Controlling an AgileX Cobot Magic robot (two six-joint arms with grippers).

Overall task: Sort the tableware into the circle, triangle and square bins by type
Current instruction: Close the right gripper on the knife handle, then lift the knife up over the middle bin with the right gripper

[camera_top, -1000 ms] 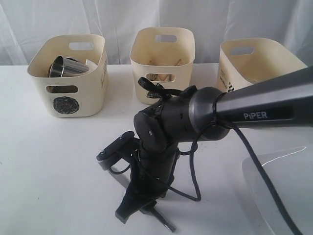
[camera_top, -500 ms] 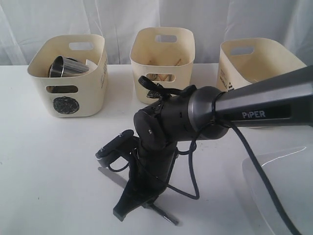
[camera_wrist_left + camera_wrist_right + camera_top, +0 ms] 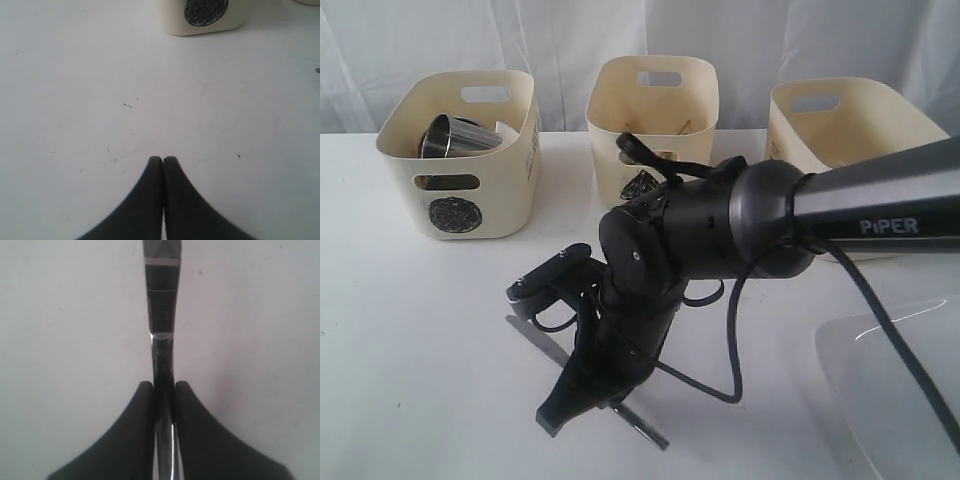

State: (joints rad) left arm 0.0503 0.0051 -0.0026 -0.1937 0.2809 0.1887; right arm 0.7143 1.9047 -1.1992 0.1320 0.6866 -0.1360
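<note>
A steel knife lies low over the white table, and my right gripper is shut on its middle. In the exterior view the right gripper points down at the table's front, with the knife sticking out on both sides of it. The circle bin at the back left holds a steel mug. The triangle bin stands in the middle and the square bin at the right. My left gripper is shut on nothing above bare table, short of the circle bin.
A white plastic plate lies at the front right corner. The right arm stretches across the table in front of the triangle and square bins. White curtain hangs behind the bins.
The right arm's wrist has swung left and a little higher, taking the gripper and the knife with it. The bins and the plate stay put.
</note>
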